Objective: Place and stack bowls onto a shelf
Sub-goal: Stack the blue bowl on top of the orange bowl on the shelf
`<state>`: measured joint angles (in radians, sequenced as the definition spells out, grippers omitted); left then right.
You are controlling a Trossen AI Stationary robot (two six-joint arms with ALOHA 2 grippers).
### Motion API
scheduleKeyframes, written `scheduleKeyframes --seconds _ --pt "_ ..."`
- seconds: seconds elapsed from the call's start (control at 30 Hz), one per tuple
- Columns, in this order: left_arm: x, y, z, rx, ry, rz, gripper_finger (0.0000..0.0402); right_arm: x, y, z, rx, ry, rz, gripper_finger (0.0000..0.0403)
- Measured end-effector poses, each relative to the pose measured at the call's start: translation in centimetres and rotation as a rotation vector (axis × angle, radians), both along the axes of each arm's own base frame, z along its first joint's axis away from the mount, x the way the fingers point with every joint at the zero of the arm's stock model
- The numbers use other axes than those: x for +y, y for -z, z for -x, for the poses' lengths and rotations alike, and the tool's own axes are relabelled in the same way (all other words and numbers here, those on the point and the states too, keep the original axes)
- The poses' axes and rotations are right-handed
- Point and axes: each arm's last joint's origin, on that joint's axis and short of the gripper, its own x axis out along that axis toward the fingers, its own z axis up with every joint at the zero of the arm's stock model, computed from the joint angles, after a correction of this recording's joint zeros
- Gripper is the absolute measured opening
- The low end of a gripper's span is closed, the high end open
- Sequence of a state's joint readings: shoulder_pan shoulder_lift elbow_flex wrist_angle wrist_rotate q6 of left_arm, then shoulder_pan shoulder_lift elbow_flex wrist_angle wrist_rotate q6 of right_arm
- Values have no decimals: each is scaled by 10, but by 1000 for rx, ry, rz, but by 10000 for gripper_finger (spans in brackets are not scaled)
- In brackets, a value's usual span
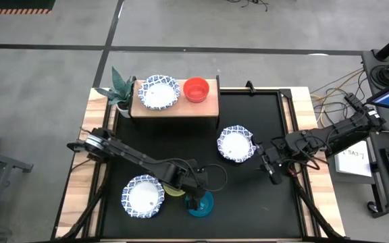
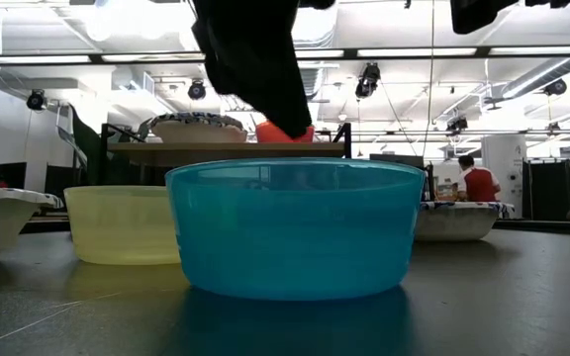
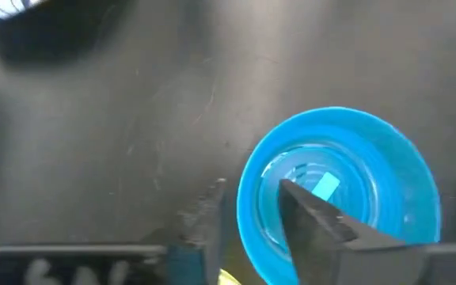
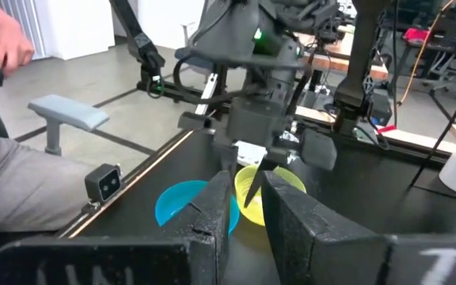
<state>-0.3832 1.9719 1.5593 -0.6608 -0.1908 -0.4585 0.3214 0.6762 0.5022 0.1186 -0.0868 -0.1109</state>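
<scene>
High view: the round teal plastic bowl [image 1: 200, 204] is straddled at its rim by the spread left gripper [image 1: 195, 200]; whether the right gripper [image 1: 270, 169] is spread cannot be told.

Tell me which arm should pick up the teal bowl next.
Left. The left pincer hangs directly over the teal bowl, one finger inside its rim and one outside. The right pincer sits farther away, beside a patterned white bowl.

We count three white bowls with blue wavy rims: one on the shelf [image 1: 174, 108] at [image 1: 159, 92], one mid-mat [image 1: 236, 143], one near the front [image 1: 142, 196]. We see three plain bowls: red [image 1: 195, 89], teal [image 1: 200, 204], yellow-green [image 2: 125, 223]. We find one shelf, one plant [image 1: 120, 90], two grippers.
</scene>
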Motion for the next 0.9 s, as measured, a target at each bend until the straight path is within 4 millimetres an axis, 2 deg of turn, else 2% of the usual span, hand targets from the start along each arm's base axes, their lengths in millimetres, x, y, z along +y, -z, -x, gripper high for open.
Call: scheduleKeyframes --seconds 0.13,0.23,0.4,0.9 --pt "-2 6 -3 6 3 20 159 0 1 0 6 0 -1 70" --pt "-2 8 -4 3 17 20 178 0 1 0 8 0 -3 68" --pt "-1 11 -3 0 22 13 174 0 2 0 19 1 -10 64" --pt "-2 47 -19 18 67 91 152 1 6 -2 44 5 -21 63"
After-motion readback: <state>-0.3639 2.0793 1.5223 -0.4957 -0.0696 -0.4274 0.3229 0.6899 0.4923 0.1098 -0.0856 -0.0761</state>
